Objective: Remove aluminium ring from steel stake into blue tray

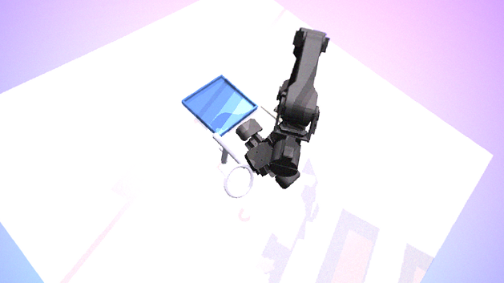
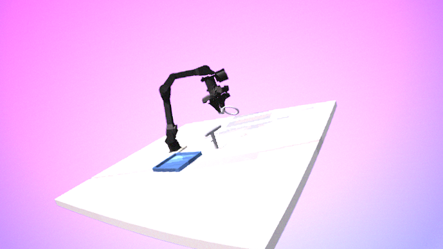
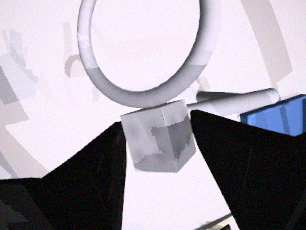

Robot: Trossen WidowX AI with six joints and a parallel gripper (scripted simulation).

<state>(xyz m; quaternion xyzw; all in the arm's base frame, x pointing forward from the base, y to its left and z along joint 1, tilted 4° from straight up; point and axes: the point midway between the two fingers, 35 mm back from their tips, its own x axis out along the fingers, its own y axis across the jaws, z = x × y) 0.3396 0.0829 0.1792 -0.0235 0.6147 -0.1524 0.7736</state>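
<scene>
One aluminium ring (image 1: 225, 184) (image 2: 238, 112) (image 3: 142, 99) seen off the stake and held aloft, near the middle of the top frame. Its tab (image 2: 221, 111) (image 3: 155, 137) is pinched between the fingers of the claw (image 2: 221, 112) (image 3: 158, 117); in the wrist view a black finger is set against each side of the block, with the hoop reaching toward the upper edge of the frame.

Steel stake (image 1: 224, 155) (image 2: 214, 141) left standing on the counter (image 1: 106, 138) (image 2: 173, 210), its cross-bar (image 1: 226, 147) (image 2: 212, 130) (image 3: 240, 101) lying below the ring in the exterior view. Blue tray (image 1: 189, 96) (image 2: 165, 170) (image 3: 275, 116) placed left of centre in the top frame, lower left of the stake in the exterior one. No ring in it.

Step in hand judged to be the carry: freeing done, placing not yet. The ring is to be taken left and up across the top frame, kept high until the cross-bar is passed, then lowered. Some levelling is probably needed, since the hoop appears tilted. Release should be held off until the whole ring is within the tray walls; a rim could otherwise be caught.
</scene>
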